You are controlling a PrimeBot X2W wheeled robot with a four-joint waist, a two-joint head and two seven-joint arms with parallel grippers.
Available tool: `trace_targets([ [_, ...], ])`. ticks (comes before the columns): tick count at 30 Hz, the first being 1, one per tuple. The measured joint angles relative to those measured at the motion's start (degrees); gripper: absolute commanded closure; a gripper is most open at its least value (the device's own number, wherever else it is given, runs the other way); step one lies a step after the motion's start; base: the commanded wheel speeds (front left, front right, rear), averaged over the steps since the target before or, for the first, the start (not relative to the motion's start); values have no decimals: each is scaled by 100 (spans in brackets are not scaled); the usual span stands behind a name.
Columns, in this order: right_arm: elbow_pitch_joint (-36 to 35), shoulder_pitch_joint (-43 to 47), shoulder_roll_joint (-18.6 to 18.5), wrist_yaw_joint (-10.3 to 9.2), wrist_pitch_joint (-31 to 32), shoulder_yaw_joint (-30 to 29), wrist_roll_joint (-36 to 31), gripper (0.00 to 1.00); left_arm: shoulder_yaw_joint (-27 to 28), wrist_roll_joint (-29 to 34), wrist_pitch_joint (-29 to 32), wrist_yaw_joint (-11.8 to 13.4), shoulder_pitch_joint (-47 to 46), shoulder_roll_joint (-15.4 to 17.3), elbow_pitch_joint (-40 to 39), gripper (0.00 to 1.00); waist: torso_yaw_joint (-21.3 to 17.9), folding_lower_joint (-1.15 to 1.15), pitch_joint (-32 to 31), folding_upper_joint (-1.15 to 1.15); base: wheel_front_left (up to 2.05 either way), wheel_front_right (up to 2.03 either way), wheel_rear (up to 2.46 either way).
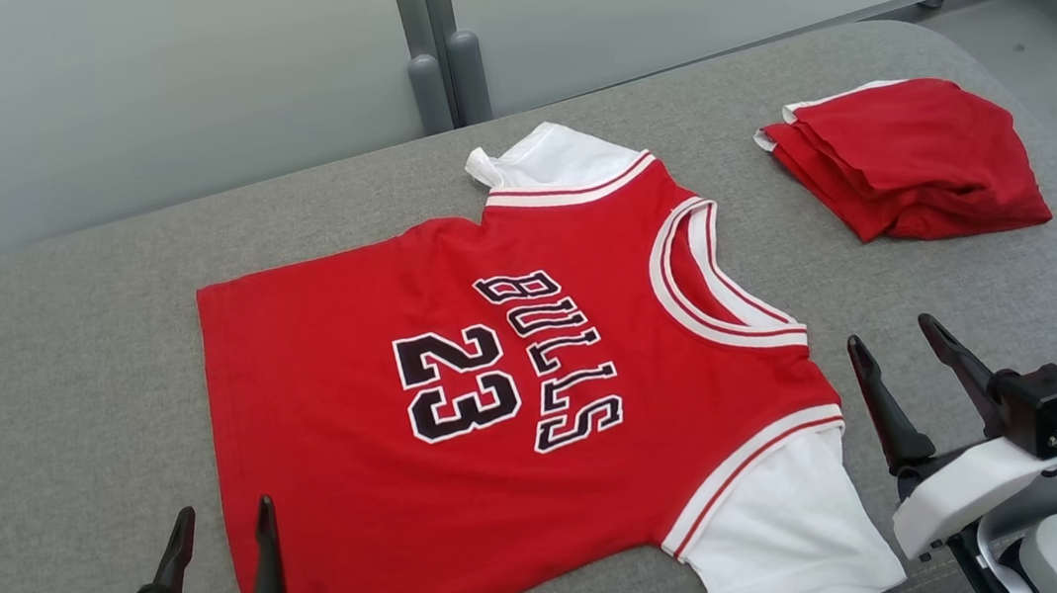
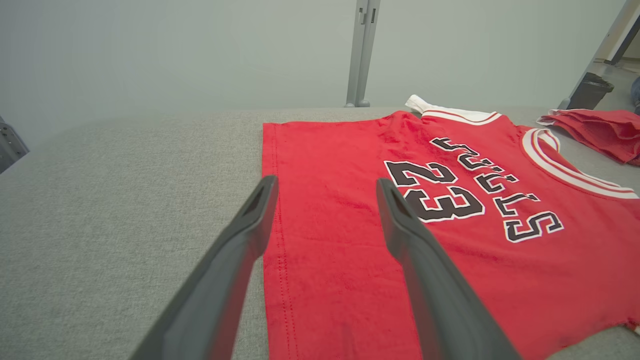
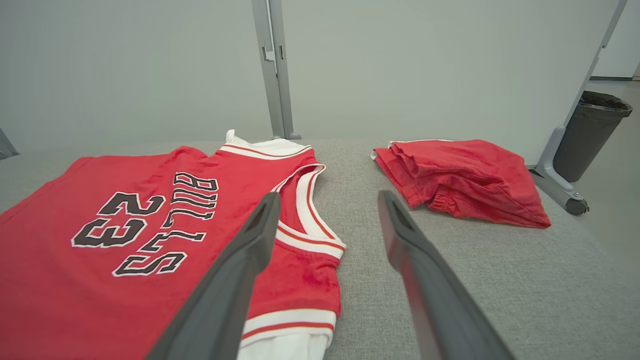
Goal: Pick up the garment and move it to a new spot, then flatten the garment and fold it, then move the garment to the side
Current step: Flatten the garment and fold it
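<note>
Two pincers stand wide open, and neither holds anything. The left pincer is at the near left corner of the garment. In the left wrist view its own pincer stands across the hem: one finger is over the bare grey counter, the other over the red cloth. I cannot tell if the tips touch.

The right pincer is just beside the near shoulder of the garment. In its wrist view the right pincer has one finger over the striped shoulder edge and the other over the counter.

The garment is a red jersey with "BULLS 23" in black letters. It lies flat and face up in the middle of the counter, hem to the robot's left, neck to its right, and white sleeves at the near and far sides.

A folded red pile lies apart, at the far right of the counter. Behind the counter stands a pale partition, and a dark bin is on the floor at the right.
</note>
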Motion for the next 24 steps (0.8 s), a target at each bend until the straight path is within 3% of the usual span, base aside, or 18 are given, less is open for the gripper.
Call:
trace_targets([
  [24,41,-144,134,260,-18,-256,-298,0,320,294,0,-171,33,-200,79,0,91,0,-10,0,0,0,0],
])
